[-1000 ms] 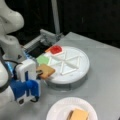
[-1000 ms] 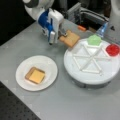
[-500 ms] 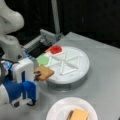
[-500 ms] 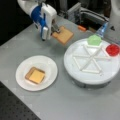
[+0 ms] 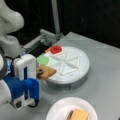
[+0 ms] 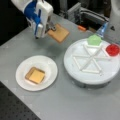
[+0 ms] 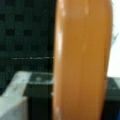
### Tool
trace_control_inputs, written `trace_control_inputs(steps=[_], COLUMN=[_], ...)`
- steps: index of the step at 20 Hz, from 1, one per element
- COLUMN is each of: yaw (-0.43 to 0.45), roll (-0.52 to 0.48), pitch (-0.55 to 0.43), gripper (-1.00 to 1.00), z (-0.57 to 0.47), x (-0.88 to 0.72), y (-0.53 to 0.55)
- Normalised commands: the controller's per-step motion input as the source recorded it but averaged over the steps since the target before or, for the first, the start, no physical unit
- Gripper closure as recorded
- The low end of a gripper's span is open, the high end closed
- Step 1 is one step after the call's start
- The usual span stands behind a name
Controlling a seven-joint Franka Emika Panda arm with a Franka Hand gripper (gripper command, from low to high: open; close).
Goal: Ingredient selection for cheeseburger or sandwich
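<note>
claw (image 6: pixel 50 28) closed on one edge of a tan bread square (image 6: pixel 59 33), carried in the air above the counter (image 6: pixel 75 100), between the white divided tray (image 6: pixel 75 53) and the paper plate (image 6: pixel 48 66). in the wrist view the bread stands edge-on down the middle of the frame. done: bread base with yellow cheese (image 6: pixel 35 75) on the plate. left in the tray: green lettuce (image 6: pixel 94 40), red disc (image 6: pixel 113 49). no patty shows.
</note>
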Motion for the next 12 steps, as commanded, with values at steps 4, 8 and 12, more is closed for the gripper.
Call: trace_control_inputs(steps=[4, 8, 12], yaw=[0.309, 0.307, 0.316], roll=[-0.117, -0.061, -0.003], pitch=[0.092, 0.122, 0.208], gripper=[1.0, 1.0, 1.0], z=[-0.08, -0.16, -0.19], x=[0.6, 0.7, 0.81], y=[-0.15, -0.28, -0.35])
